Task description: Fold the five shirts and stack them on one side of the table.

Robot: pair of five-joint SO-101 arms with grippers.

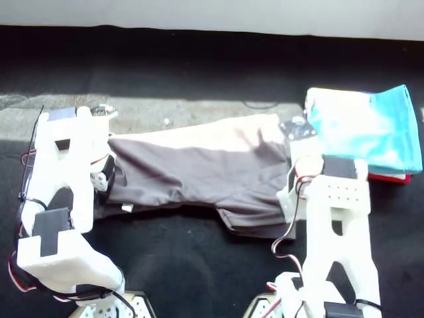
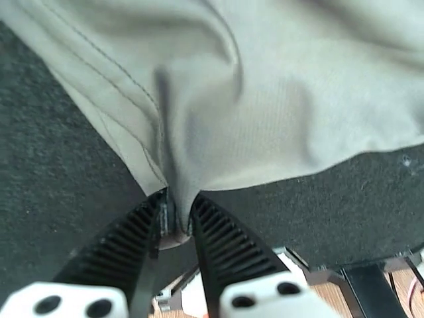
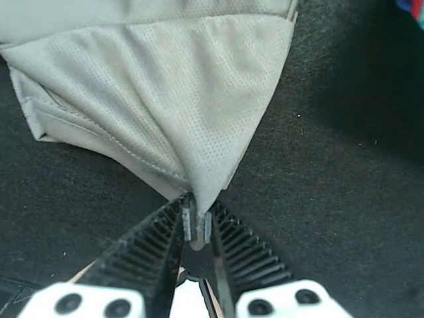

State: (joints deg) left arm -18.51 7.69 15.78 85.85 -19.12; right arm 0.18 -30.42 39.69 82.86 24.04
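Note:
A grey shirt (image 1: 199, 172) lies spread across the middle of the black table, stretched between the two arms. My left gripper (image 2: 177, 215) is shut on the shirt's edge (image 2: 232, 112), a fold of cloth pinched between its black ribbed fingers (image 2: 218, 238). In the high view that gripper (image 1: 106, 179) sits at the shirt's left end. My right gripper (image 3: 197, 222) is shut on a corner of the grey shirt (image 3: 172, 112), which fans out from the pinch. It stands at the shirt's right end (image 1: 291, 192).
A folded stack with a light blue shirt (image 1: 364, 129) on top and a red one (image 1: 387, 177) underneath lies at the right side of the table. A sunlit strip (image 1: 165, 112) crosses the table behind the grey shirt. Arm bases stand at the front edge.

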